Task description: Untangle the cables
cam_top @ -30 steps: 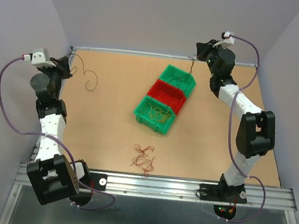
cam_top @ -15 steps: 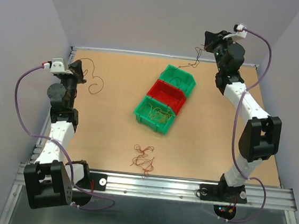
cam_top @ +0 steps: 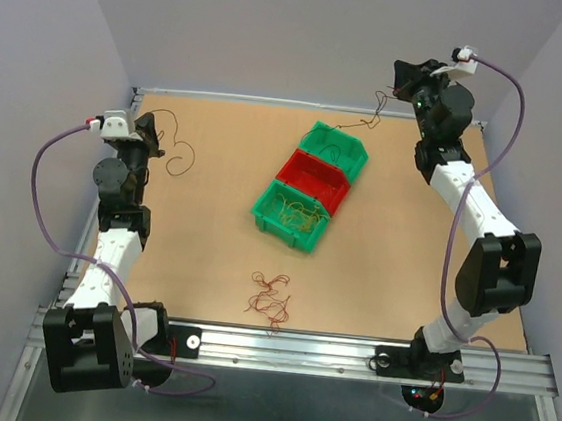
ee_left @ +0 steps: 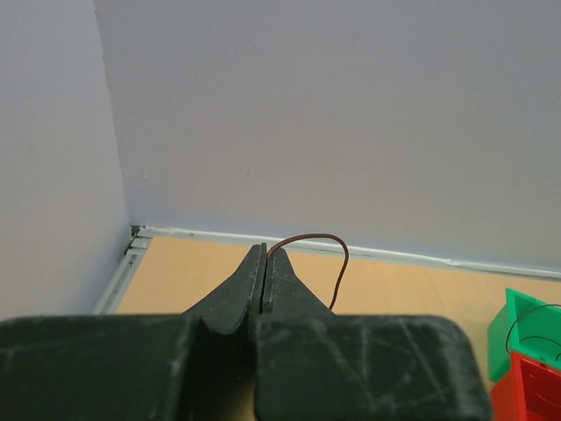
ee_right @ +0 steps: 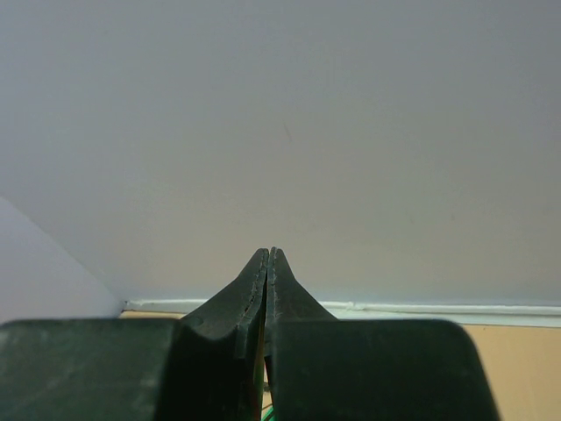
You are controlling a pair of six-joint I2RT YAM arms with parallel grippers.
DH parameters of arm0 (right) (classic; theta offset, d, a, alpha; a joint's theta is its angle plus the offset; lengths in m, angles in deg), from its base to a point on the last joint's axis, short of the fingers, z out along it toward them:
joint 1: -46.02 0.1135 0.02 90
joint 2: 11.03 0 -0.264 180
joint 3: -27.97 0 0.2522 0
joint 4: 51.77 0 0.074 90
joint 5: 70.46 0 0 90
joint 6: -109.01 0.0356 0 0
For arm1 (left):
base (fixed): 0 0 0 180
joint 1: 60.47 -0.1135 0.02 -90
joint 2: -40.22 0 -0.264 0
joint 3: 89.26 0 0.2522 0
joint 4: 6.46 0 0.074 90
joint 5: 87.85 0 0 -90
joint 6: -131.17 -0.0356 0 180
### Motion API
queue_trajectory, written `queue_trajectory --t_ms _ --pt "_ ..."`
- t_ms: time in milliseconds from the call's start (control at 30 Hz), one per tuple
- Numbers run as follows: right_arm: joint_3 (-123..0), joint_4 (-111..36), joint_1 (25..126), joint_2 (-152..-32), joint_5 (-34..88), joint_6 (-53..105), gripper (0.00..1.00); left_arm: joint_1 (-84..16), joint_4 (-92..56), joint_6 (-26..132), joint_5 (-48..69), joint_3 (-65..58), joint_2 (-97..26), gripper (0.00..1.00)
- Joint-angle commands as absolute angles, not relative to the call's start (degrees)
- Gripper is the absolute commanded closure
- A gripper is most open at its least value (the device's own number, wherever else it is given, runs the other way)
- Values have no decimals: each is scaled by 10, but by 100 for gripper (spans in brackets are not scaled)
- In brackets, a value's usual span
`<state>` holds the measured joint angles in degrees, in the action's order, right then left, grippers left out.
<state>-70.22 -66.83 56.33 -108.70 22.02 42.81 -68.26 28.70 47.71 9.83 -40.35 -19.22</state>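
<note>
My left gripper [cam_top: 156,127] is at the far left of the table, shut on a dark brown cable [cam_top: 177,155] that loops down to the table beside it. In the left wrist view the fingertips [ee_left: 266,251] pinch that cable [ee_left: 340,254], which arches to the right. My right gripper [cam_top: 399,78] is raised at the far right, shut on a thin dark cable [cam_top: 373,116] that hangs down towards the far green bin [cam_top: 356,148]. In the right wrist view the jaws [ee_right: 268,254] are pressed together. A red-brown cable clump [cam_top: 270,298] lies near the front edge.
Three bins stand in a diagonal row mid-table: the far green one, a red bin [cam_top: 326,188] and a near green bin [cam_top: 266,217] holding yellow-orange strands. The bins show at the left wrist view's right edge [ee_left: 517,326]. Grey walls close in the table.
My left gripper has moved right with the brown cable. My right gripper has risen up and to the right, drawing the dark cable out of the far green bin.
</note>
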Motion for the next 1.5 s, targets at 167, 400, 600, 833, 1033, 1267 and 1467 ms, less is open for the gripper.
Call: queue_trajectory --t_ms 167,400,600,833,1033,1267,1467 --pt "-644 -682 553 -976 192 385 99 -674 322 457 90 -406 -172 100" --pt "-676 -670 547 -1018 231 399 99 -672 316 453 88 -406 -167 100" --pt "-703 -668 546 -1052 267 405 100 -670 313 453 91 -403 -171 100" --pt "-766 -669 546 -1109 329 430 99 -668 311 450 90 -403 -170 100" --pt "-798 -703 546 -1152 419 455 99 -667 310 449 91 -400 -171 100" --pt "-775 -778 546 -1142 403 449 99 -667 308 448 93 -401 -168 100" --pt "-645 -853 546 -1050 283 417 100 -666 308 448 95 -402 -167 100"
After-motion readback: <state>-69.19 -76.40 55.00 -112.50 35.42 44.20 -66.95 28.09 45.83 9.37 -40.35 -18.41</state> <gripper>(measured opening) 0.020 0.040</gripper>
